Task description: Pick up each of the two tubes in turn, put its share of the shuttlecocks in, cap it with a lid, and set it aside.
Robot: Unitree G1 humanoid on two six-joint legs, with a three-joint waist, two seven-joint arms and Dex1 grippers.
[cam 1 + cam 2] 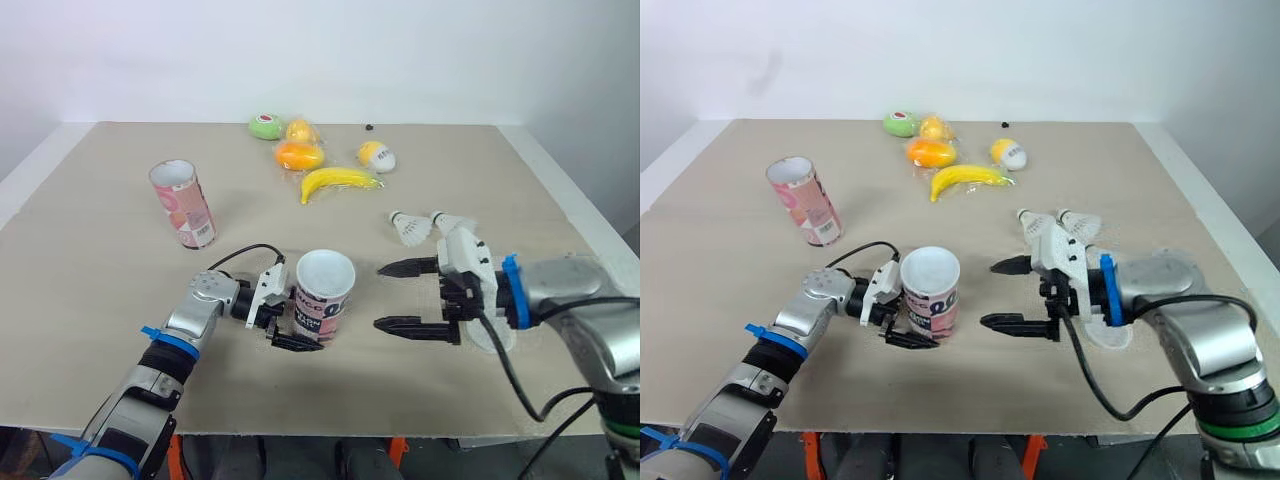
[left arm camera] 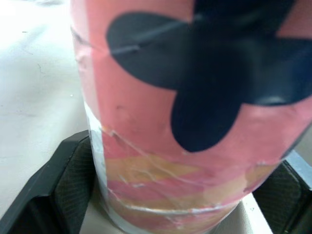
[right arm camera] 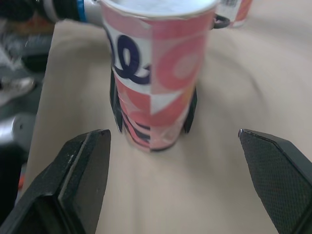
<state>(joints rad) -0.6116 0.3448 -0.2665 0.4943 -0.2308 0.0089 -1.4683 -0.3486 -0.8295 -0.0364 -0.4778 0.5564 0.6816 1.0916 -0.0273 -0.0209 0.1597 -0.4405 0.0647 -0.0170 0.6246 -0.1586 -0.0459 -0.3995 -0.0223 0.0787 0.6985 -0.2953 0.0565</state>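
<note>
A pink printed tube (image 1: 322,300) stands upright and capped with a white lid near the table's front middle. My left gripper (image 1: 300,314) is open around its lower part, its black pads (image 2: 63,190) at both sides. To the tube's right my right gripper (image 1: 383,296) is open, fingers (image 3: 83,170) spread wide and pointing at the tube (image 3: 156,83) with a gap between. Two white shuttlecocks (image 1: 408,228) (image 1: 452,222) lie just behind the right gripper. A second pink tube (image 1: 183,203) stands upright at the left. A flat white lid-like disc (image 1: 492,337) shows under my right forearm.
Toy fruit lies at the back middle: a banana (image 1: 338,181), an orange piece (image 1: 299,155), a green piece (image 1: 266,126) and a yellow-white piece (image 1: 377,155). The table's front edge (image 1: 330,436) runs close below both arms.
</note>
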